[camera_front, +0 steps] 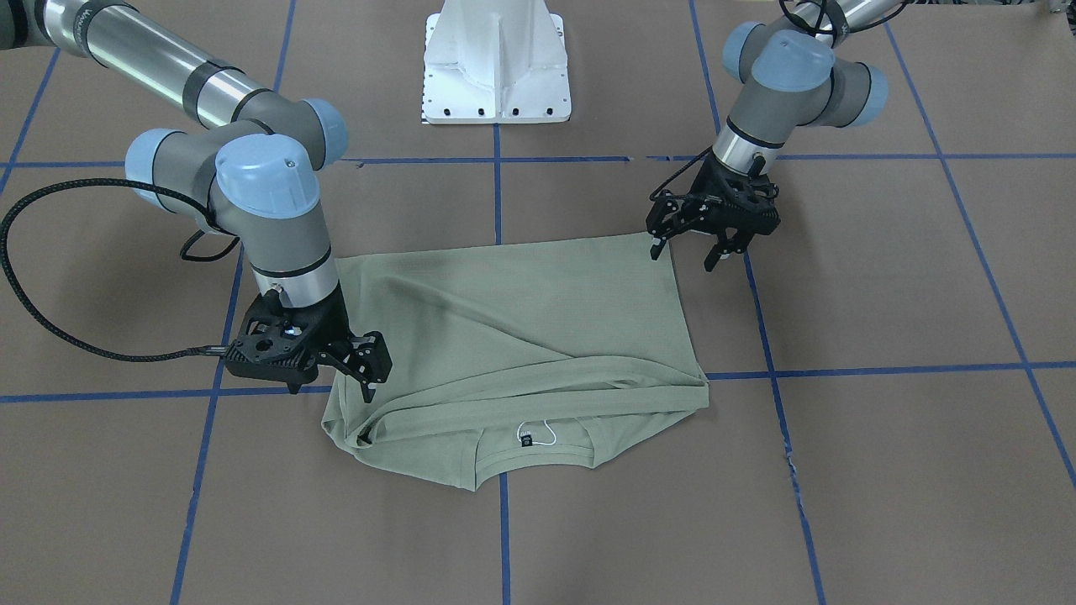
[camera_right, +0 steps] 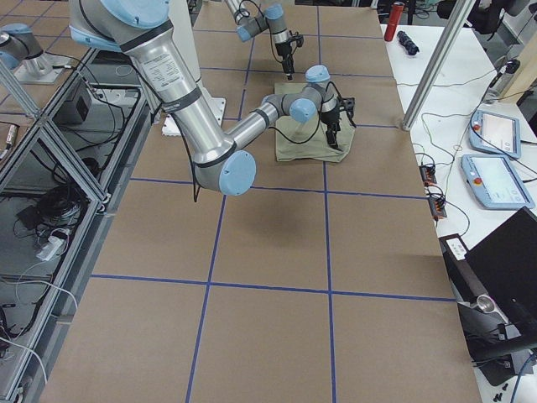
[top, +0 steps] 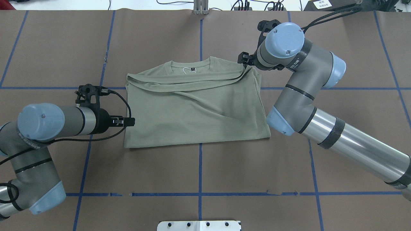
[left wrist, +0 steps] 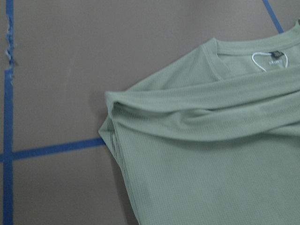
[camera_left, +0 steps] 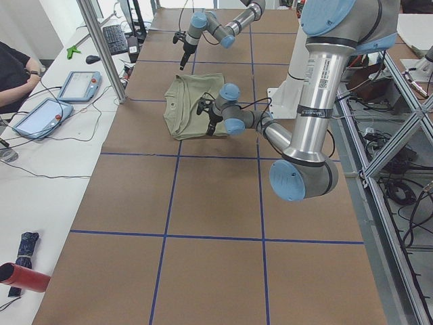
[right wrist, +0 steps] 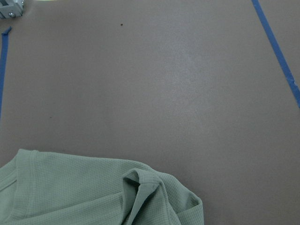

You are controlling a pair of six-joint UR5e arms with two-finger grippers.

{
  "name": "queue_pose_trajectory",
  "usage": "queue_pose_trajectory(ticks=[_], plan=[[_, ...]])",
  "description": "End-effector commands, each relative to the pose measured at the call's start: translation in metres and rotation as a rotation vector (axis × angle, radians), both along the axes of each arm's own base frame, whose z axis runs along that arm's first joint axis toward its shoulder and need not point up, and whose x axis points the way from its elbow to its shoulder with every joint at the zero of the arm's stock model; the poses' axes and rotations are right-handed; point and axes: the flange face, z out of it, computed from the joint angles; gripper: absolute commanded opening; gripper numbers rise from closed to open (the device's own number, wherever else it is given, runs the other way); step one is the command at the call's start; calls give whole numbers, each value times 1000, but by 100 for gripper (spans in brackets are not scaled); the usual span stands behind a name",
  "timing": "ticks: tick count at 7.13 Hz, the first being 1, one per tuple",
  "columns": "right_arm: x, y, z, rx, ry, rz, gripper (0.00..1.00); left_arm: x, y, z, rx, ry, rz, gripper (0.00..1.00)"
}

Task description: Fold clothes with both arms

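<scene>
The sage-green shirt (camera_front: 521,336) lies folded flat mid-table, its sleeves folded across and its collar with dark label and white loop (camera_front: 528,437) on the far side from the robot. It also shows in the overhead view (top: 196,109) and in both wrist views (left wrist: 211,154) (right wrist: 93,192). My left gripper (camera_front: 684,255) is open and empty, hovering at the shirt's near hem corner on my left side (top: 127,121). My right gripper (camera_front: 332,388) is open, one finger over the shirt's shoulder edge and the other off the cloth. It is mostly hidden under its wrist in the overhead view (top: 244,60).
The brown table cover carries a grid of blue tape lines (camera_front: 883,368). The white pedestal base (camera_front: 496,67) stands at the robot's edge. In the exterior left view an aluminium post (camera_left: 101,47), tablets (camera_left: 78,84) and a seated operator (camera_left: 13,74) are beside the table.
</scene>
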Motion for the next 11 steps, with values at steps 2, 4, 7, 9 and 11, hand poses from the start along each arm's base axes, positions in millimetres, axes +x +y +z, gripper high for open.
queue_pose_trajectory(ticks=[2,4,7,9,11], plan=[[-1,1,0,0,-1,-2,100,29,37,8,-66,29,-14,58],[-1,1,-1,1,-2,-2,100,32,40,9,-68,25,-6,57],[-1,1,0,1,0,-3,100,31,41,9,-68,27,-7,0],[-1,1,0,2,-1,-5,100,22,39,11,-56,14,1,0],[-1,1,-1,2,-3,-4,100,-16,-1,23,77,-70,-9,0]])
